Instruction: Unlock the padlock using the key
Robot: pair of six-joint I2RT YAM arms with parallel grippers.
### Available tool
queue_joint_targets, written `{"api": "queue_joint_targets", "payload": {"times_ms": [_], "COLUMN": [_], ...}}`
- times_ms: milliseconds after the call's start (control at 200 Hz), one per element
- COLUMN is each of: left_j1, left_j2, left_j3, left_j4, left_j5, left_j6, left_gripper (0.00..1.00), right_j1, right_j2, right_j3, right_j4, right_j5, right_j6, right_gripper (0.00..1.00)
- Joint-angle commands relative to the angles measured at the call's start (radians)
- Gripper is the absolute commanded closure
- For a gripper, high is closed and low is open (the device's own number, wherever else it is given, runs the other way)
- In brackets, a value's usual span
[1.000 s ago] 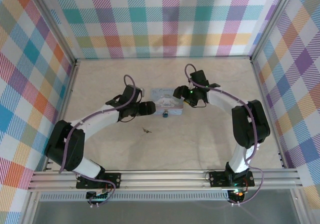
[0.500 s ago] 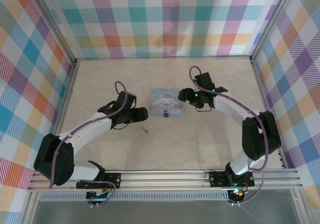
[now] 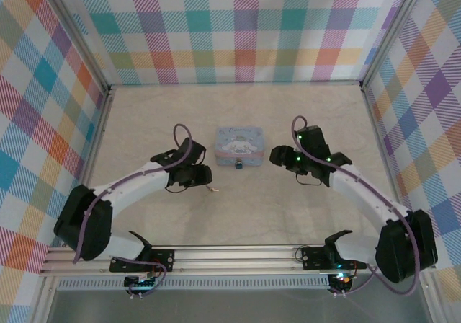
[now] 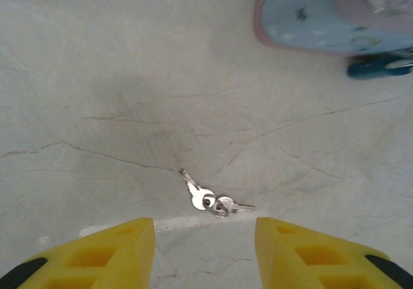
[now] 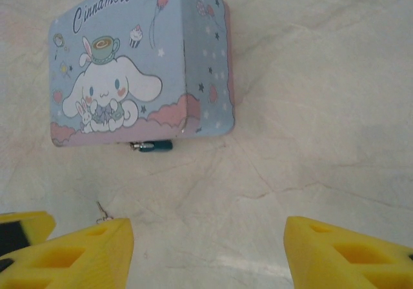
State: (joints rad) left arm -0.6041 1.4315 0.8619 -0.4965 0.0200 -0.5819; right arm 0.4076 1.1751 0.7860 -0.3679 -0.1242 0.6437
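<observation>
The padlock [image 3: 238,166] is a tiny dark teal lock hanging at the near front edge of the pale blue cartoon box [image 3: 240,142]. It also shows in the right wrist view as the padlock [image 5: 153,145] under the box [image 5: 129,69]. The key [image 4: 199,193] is one of two small silver keys on a ring, lying flat on the table just ahead of my left gripper [image 4: 205,253]. That gripper is open with nothing between its yellow fingers [image 4: 116,250]. From above, the key [image 3: 210,188] lies beside the left gripper [image 3: 204,177]. My right gripper [image 5: 206,257] is open and empty, to the right of the box.
The box corner [image 4: 322,18] and the padlock [image 4: 377,66] lie at the far right of the left wrist view. Checked walls [image 3: 238,27] enclose the pale marbled table [image 3: 252,208]. Open table stretches between the box and the near rail [image 3: 238,254].
My left gripper has pulled back from the box's left side toward the key. My right gripper has left the box and swung out to the right and nearer.
</observation>
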Motion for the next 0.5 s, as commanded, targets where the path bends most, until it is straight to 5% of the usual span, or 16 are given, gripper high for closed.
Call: {"api": "queue_joint_targets", "payload": {"times_ms": [0,495], "left_j1": [-0.041,-0.115], "left_j2": [0.067,0.234], "left_j3": [0.055,0.124], "left_j4": [-0.053,-0.106], "left_j5": [-0.044,-0.125], "left_j6": [-0.036,-0.115], "left_gripper": [0.56,0.63], "right_j1": [0.008,0.010], "right_j2": [-0.057,-0.072], "right_j3": [-0.043,-0.103], "right_j4": [0.004,0.019], "right_j5": [-0.002,0.001], "right_j6": [0.021,0.060], "right_gripper": [0.36,0.36]}}
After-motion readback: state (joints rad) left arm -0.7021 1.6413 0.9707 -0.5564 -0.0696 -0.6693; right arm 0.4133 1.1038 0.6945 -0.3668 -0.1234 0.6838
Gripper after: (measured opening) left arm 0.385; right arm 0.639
